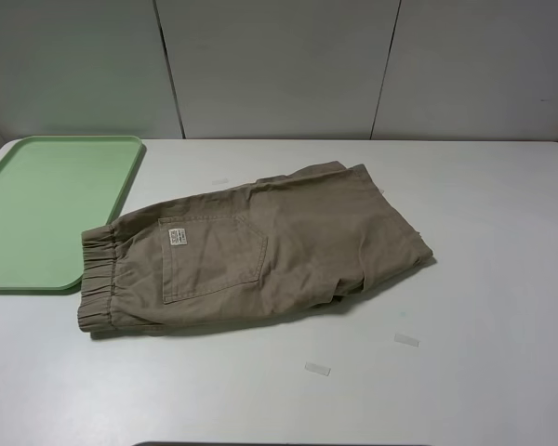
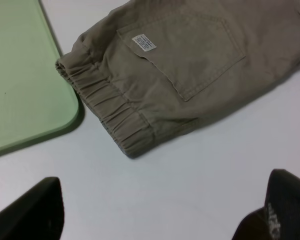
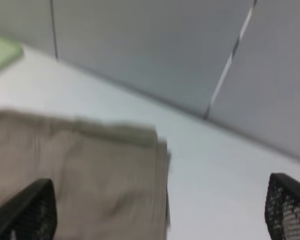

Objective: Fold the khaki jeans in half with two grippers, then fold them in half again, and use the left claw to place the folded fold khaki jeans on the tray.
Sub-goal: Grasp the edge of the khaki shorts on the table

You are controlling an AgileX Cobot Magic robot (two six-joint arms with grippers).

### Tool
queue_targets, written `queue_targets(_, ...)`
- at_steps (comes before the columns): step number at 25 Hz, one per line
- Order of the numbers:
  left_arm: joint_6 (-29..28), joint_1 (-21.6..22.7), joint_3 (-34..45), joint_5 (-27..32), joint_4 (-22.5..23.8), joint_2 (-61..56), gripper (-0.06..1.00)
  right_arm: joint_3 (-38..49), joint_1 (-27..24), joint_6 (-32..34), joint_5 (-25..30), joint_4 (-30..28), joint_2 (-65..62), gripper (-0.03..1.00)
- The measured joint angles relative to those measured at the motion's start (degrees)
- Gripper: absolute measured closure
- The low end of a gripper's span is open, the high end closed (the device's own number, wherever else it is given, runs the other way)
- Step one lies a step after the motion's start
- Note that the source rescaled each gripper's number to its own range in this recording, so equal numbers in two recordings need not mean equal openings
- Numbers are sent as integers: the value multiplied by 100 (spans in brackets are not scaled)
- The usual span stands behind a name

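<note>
The khaki jeans (image 1: 260,251) lie on the white table, folded once lengthwise, with the elastic waistband (image 1: 99,279) at the left and the leg hems at the right. A back patch pocket with a small white label (image 1: 178,236) faces up. The waistband corner lies over the edge of the light-green tray (image 1: 46,204). Neither arm shows in the high view. The left gripper (image 2: 165,220) is open and empty above bare table near the waistband (image 2: 115,115); the tray (image 2: 25,75) is beside it. The right gripper (image 3: 160,220) is open and empty, high up in front of the jeans' hem end (image 3: 80,175).
Two small clear tape strips (image 1: 317,369) (image 1: 406,340) lie on the table in front of the jeans. A grey panelled wall (image 1: 279,65) stands behind the table.
</note>
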Motion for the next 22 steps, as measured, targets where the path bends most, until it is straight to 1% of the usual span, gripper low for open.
queue_targets(3,0,0,0,0,0,0,16,6,0,0,271,0,261,5)
queue_targets(8,0,0,0,0,0,0,16,6,0,0,313,-40,790,5)
queue_targets(12,0,0,0,4,0,0,16,10,0,0,278,-239,1278,5)
queue_targets(15,0,0,0,4,0,0,16,10,0,0,97,-286,1609,5)
queue_targets(18,0,0,0,4,0,0,16,10,0,0,-247,-357,1913,5)
queue_targets(20,0,0,0,4,0,0,16,10,0,7,-473,-519,2110,5)
queue_targets(21,0,0,0,4,0,0,16,10,0,7,-473,-519,2110,5)
queue_targets(22,0,0,0,4,0,0,16,10,0,32,-594,-566,2234,5)
